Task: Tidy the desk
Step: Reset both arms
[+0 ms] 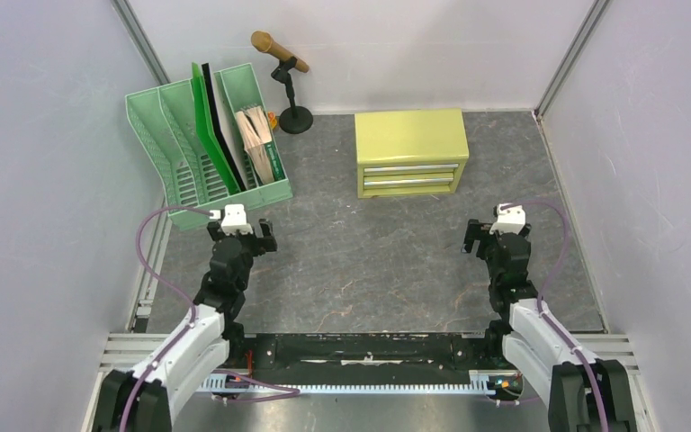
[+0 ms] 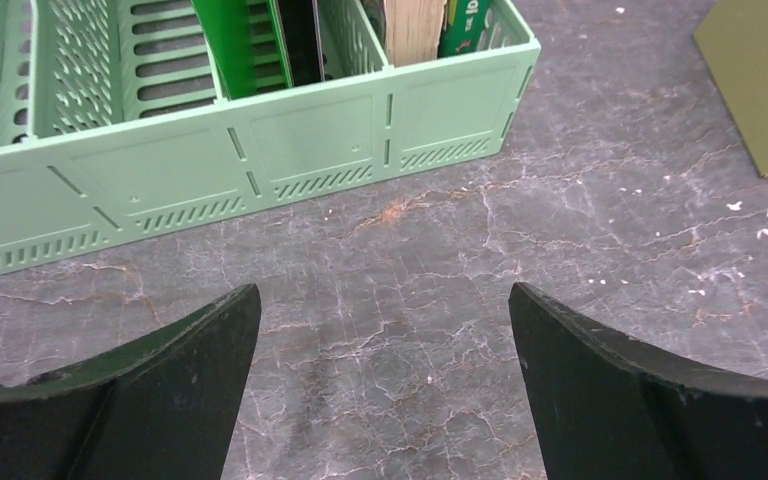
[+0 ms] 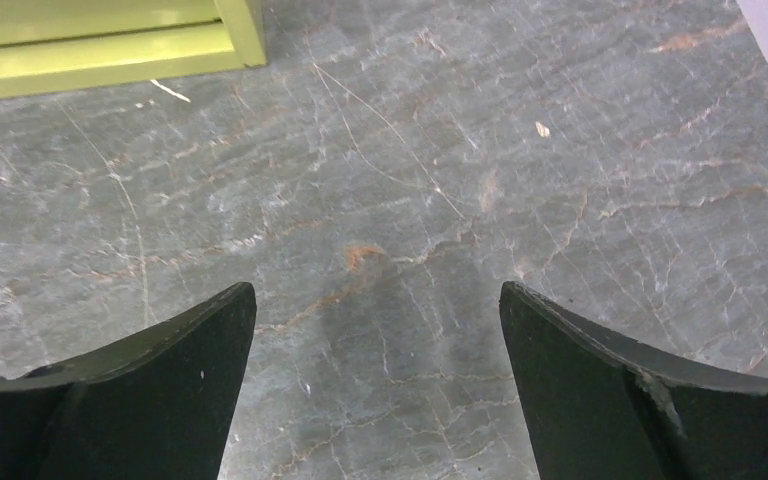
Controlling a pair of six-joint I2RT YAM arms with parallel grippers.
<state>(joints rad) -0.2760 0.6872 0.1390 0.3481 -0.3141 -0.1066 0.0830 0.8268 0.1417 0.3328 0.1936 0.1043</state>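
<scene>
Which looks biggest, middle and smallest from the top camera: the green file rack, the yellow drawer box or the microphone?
1. green file rack: biggest
2. yellow drawer box: middle, clearly smaller than the rack
3. microphone on its stand: smallest

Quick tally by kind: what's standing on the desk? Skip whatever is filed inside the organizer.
Green file organizer: 1
Yellow-green drawer cabinet: 1
Microphone on stand: 1
Small orange item by the stand's base, too small to identify: 1
Total: 4
</scene>
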